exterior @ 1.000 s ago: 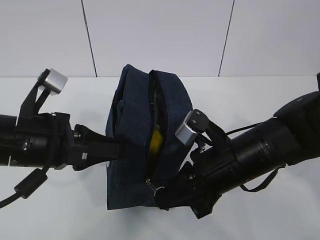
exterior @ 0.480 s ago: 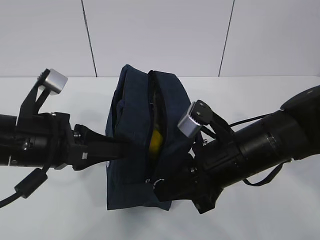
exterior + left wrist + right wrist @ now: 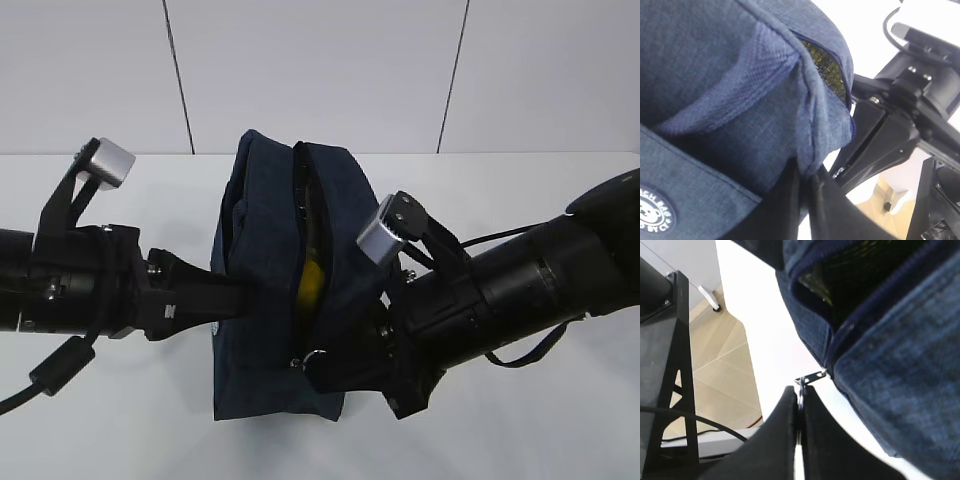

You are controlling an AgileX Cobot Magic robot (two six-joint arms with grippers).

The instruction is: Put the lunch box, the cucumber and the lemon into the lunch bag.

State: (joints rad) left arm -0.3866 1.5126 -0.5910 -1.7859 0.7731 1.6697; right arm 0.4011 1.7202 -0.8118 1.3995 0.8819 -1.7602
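While the navy lunch bag [image 3: 275,300] stands on the white table [image 3: 560,430], it is gripped from both sides.
The bag's fabric is pinched by the closed left gripper [image 3: 807,192]; the metal ring pull [image 3: 801,390] of the zipper is clamped between the shut jaws of the right gripper [image 3: 800,432]; a yellow lemon [image 3: 311,282] is seen through the part-open zipper slit, inside the bag.

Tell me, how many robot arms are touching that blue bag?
2. The left end effector pinches the lunch bag fabric on its left side; the right end effector grips the zipper pull at the front.
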